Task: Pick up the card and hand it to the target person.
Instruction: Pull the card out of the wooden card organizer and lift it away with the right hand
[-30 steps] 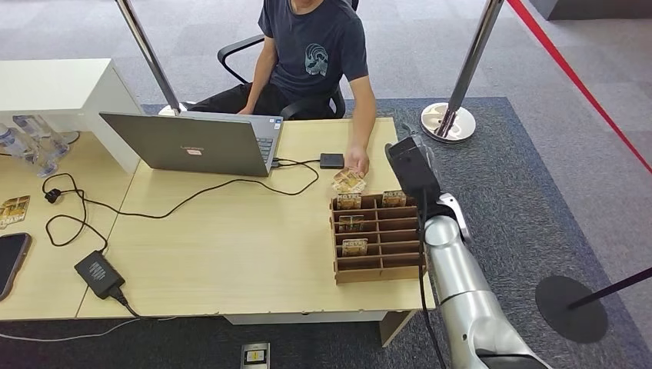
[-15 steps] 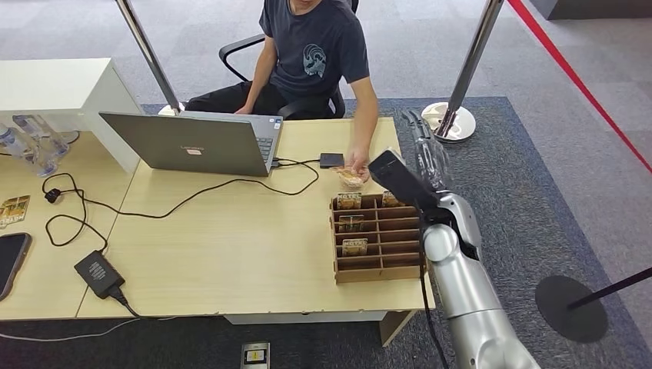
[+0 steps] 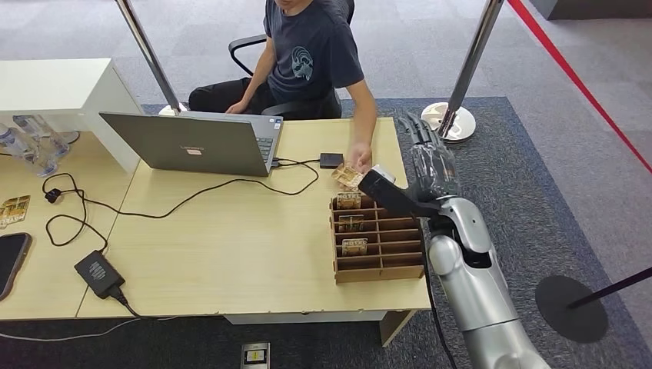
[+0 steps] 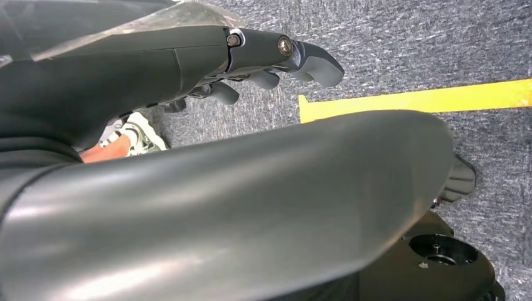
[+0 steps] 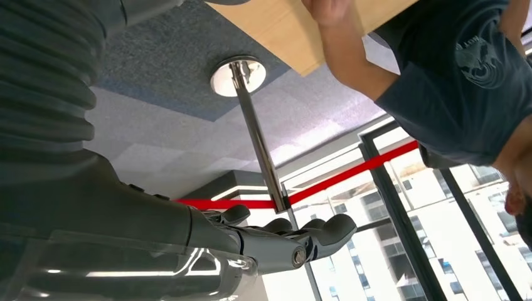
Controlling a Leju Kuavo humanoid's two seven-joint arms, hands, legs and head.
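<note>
1. Wooden card rack (image 3: 377, 240) stands at the desk's (image 3: 246, 246) near right corner; cards in its left slots read "HOTEL".
2. One card (image 3: 348, 177) is pinched in the seated person's hand (image 3: 357, 161), just beyond the rack's far edge.
3. Right hand (image 3: 427, 154) is raised beside the desk's right edge, fingers extended and apart, holding nothing.
4. Left hand (image 4: 276, 59) hangs over grey carpet, fingers loosely apart, holding nothing.
5. Grey laptop (image 3: 192, 144) sits far left; its lid logo is too small to read.
</note>
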